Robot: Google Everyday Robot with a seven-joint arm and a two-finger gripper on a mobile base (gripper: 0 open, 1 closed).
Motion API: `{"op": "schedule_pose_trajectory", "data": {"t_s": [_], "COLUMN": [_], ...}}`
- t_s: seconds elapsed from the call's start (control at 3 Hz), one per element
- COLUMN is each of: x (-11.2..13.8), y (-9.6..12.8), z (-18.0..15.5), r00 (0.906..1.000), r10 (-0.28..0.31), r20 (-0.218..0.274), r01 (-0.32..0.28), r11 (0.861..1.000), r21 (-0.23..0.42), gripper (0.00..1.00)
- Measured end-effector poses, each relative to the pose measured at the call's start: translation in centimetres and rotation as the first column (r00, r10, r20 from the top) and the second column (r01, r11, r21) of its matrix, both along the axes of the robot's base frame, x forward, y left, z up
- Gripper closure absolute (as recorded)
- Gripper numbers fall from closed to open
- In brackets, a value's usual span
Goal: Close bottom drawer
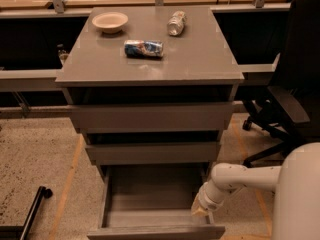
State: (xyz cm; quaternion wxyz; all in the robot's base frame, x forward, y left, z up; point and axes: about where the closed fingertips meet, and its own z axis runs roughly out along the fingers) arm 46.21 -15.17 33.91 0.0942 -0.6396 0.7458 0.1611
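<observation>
The bottom drawer of the grey cabinet is pulled far out. Its grey box interior looks empty and its front panel lies at the lower edge of the view. The middle drawer front and the wider top drawer front sit above it, each slightly out. My white arm comes in from the lower right. The gripper is at the drawer's right side wall, just behind the front panel, at the right front corner.
On the cabinet top lie a beige bowl, a blue can on its side and a silver can. A black office chair stands at the right. A black bar lies on the speckled floor at the lower left.
</observation>
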Motion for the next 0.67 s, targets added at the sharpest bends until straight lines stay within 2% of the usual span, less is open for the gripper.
{"op": "schedule_pose_trajectory", "data": {"t_s": [0.33,0.67], "x": [-0.4,-2.1], "y": [-0.5,-1.2], "z": [-4.4,-7.9], "r00": [0.9968,0.9851], "r10": [-0.03,-0.068], "r20": [-0.074,-0.158], "r01": [0.032,0.074], "r11": [0.999,0.997], "r21": [0.019,0.03], "gripper": [1.0,1.0]}}
